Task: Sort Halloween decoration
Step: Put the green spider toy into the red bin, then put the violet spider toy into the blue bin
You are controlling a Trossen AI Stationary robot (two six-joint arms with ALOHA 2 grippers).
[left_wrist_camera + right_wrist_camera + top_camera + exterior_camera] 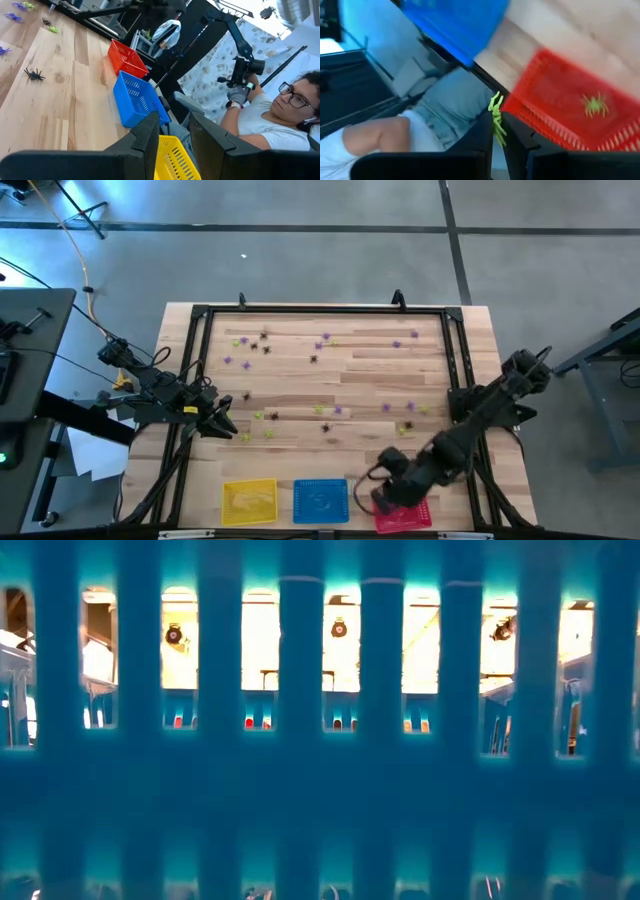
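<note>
My right pincer (496, 131) is clamped on one yellow-green spider (496, 117), its legs sticking up between the two dark fingers. In the high view that pincer (385, 498) sits at the lower right of the frame, right over the near edge of the red basket (412, 518). From the wrist, the red basket (555, 107) fills the right half of the frame, and one green spider (594, 104) already lies on its mesh floor, so I judge this to be the drop-off step for a green piece.

The rest of the Halloween decoration (322, 365) (black, purple and yellow-green bits) is scattered across the middle and upper part of the bench (300, 395), well apart from the baskets. The blue basket (320, 500) and the yellow basket (249, 502) stand in a row to the left of the red one along the lower edge.

My left pincer (222, 420) waits at the left side of the bench with its fingers apart and nothing between them.

Next, as I read it, the right pincer needs to be squarely over the basket's inside rather than its wall, then part its fingers so the spider falls onto the mesh; those thin legs might snag on a finger, so a clean wide opening seems wise
</note>
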